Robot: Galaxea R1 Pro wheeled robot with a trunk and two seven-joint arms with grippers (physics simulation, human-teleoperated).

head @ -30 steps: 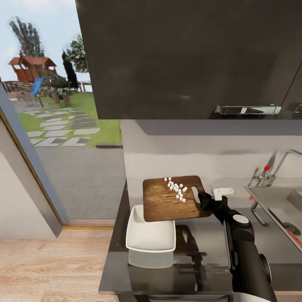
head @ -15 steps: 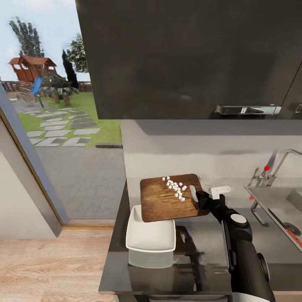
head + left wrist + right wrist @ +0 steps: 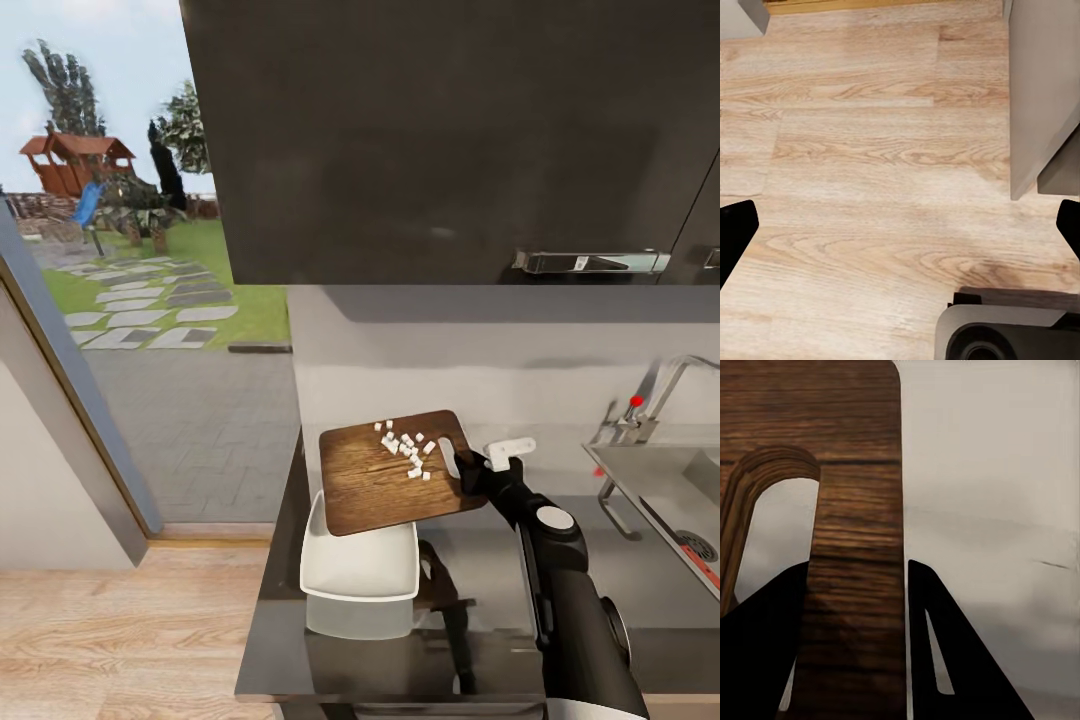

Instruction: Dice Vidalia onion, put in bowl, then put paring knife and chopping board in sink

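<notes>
- Beyond the doorway at the far left of the head view lies a garden with a stepping-stone path (image 3: pixel 150 315) and a wooden play structure (image 3: pixel 72 160).
- Light wood floor (image 3: pixel 870 150) spreads beneath the left claw (image 3: pixel 900 225), whose two dark fingertips (image 3: pixel 735 232) stand far apart at either edge of the left wrist view, holding nothing.
- On the near left part of the glossy grey desk (image 3: pixel 500 570) sits the white bowl (image 3: pixel 360 570).
- Above the bowl's far rim, lifted off the desk, the chopping board (image 3: pixel 385 475) tilts with its left near corner lowest.
- White diced onion pieces (image 3: pixel 405 448) lie scattered on the board's upper right part, near the slot handle.
- At the handle end, the right claw (image 3: pixel 470 470) is clamped on the chopping board; the right wrist view shows one black finger in the slot and the other outside the board's end edge.
- Further right, at the picture's edge, the steel sink (image 3: pixel 665 490) and its chrome tap (image 3: pixel 660 395) with a red knob stand well apart from the board.
</notes>
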